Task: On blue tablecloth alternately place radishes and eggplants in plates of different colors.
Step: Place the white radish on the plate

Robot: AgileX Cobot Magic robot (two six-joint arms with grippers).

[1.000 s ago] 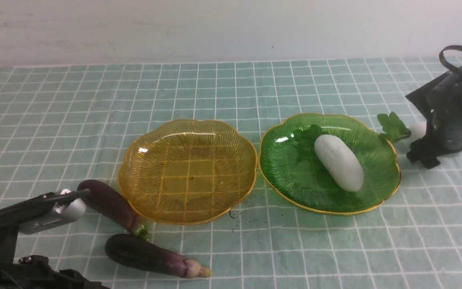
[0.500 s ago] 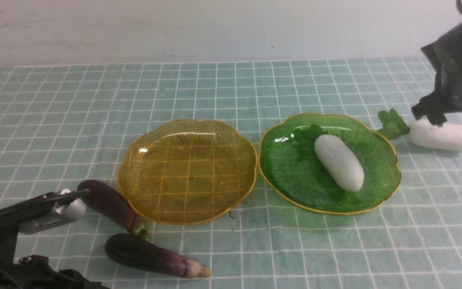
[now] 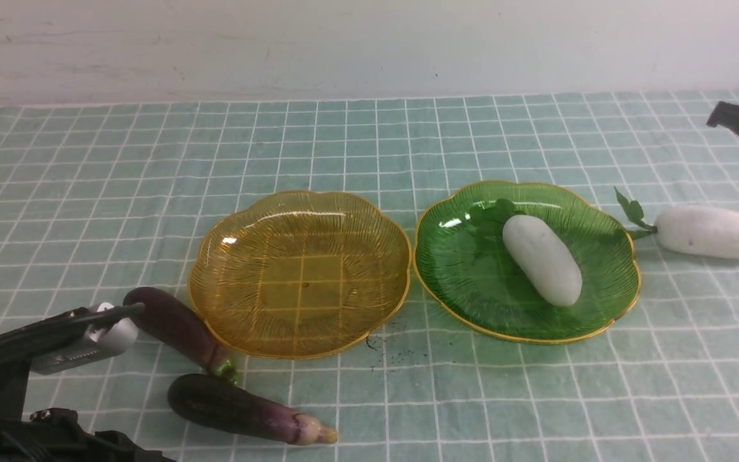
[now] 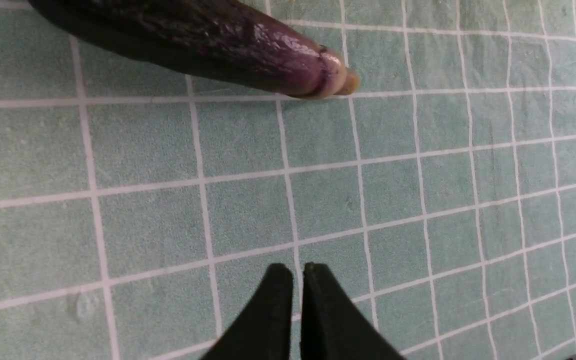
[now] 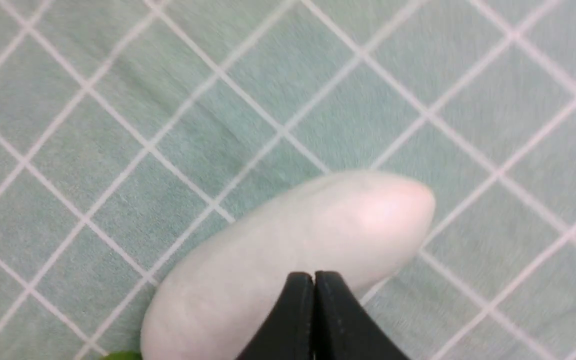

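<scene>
The blue tablecloth (image 3: 369,141), pale teal with a grid of thin white lines, covers the bench. Two ribbed translucent plates with scalloped gold rims sit side by side at its middle, rims nearly touching. The grid shows through the amber plate (image 3: 260,256). The green plate (image 3: 459,276) carries the first radish (image 3: 543,260), a smooth white oblong lying aslant.

The second radish (image 3: 713,232) lies on the cloth near the right edge, its crinkly green leaves (image 3: 629,208) pointing at the green plate's rim. Toward the front left corner lie two slender dark purple eggplants. The green-tipped eggplant (image 3: 177,327) is just beside the amber plate's rim, and the yellow-tipped eggplant (image 3: 241,410) is closer to the front edge.

The right gripper (image 5: 313,280) hangs above the second radish, jaws pressed together, gripping nothing. The left gripper (image 4: 298,272) is likewise closed and empty, over bare cloth near the yellow-tipped eggplant.
</scene>
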